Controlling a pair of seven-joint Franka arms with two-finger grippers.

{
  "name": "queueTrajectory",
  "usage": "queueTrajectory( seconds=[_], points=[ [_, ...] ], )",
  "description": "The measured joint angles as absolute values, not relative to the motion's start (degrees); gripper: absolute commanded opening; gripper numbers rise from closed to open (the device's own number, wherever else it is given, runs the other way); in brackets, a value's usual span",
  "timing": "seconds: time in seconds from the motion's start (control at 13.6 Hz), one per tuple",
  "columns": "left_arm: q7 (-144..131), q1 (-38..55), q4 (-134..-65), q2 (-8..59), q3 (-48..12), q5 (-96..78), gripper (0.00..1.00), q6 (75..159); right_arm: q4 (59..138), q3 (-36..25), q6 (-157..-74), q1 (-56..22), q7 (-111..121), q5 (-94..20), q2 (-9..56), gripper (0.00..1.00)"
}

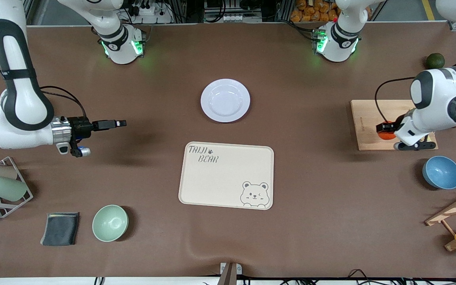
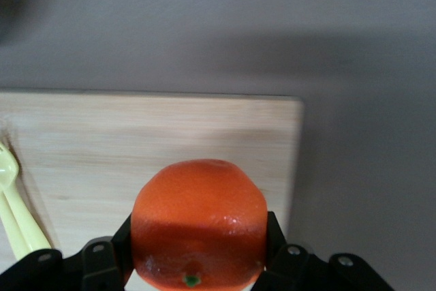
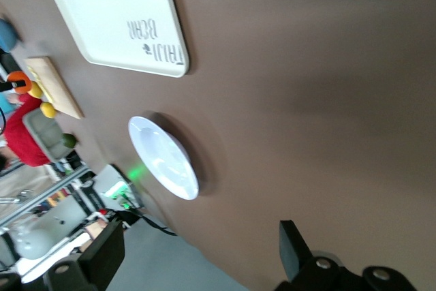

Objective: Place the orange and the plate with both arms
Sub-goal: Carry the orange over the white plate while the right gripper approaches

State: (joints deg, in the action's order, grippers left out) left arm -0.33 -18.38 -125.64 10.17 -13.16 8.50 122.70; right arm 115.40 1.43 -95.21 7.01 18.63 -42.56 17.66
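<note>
Both arms out: left gripper [image 2: 197, 267] pinching the orange [image 2: 199, 223] above the wooden board [image 2: 136, 141], half hidden by its wrist, right gripper [image 1: 120, 123] spread, waiting above bare table, plate [image 1: 225, 100] mid-table.

A glossy orange-red round orange [image 2: 199, 223] is glowing against a pale wooden board [image 1: 366, 124]; a lavender-white round plate [image 1: 225, 100] and a cream bear-print tray [image 1: 226, 175] are sitting on the brown desk [image 1: 311, 206].

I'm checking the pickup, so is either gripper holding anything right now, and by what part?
The left gripper holds the orange, its fingers clamped on the fruit's two sides, over the wooden board. The right gripper is open and holds nothing.
</note>
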Motion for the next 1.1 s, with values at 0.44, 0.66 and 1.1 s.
queueTrajectory(
  seconds=[0.44, 0.66, 1.1],
  points=[
    [-23.4, -17.2, -119.6, 8.6, -36.6, 1.0, 0.21, 114.3, 118.3, 2.0, -99.2, 3.9, 23.4, -45.0, 20.3, 1.00],
    [-39.7, -11.5, -118.5, 12.2, -42.4, 0.4, 0.21, 116.3, 121.2, 2.1, -101.7, 1.3, 27.3, -49.0, 20.4, 1.00],
    [-68.2, 9.7, -118.2, 22.4, -42.6, 0.4, 0.22, 128.7, 126.1, 2.2, -105.4, -2.4, 34.7, -56.9, 20.4, 1.00]
  ],
)
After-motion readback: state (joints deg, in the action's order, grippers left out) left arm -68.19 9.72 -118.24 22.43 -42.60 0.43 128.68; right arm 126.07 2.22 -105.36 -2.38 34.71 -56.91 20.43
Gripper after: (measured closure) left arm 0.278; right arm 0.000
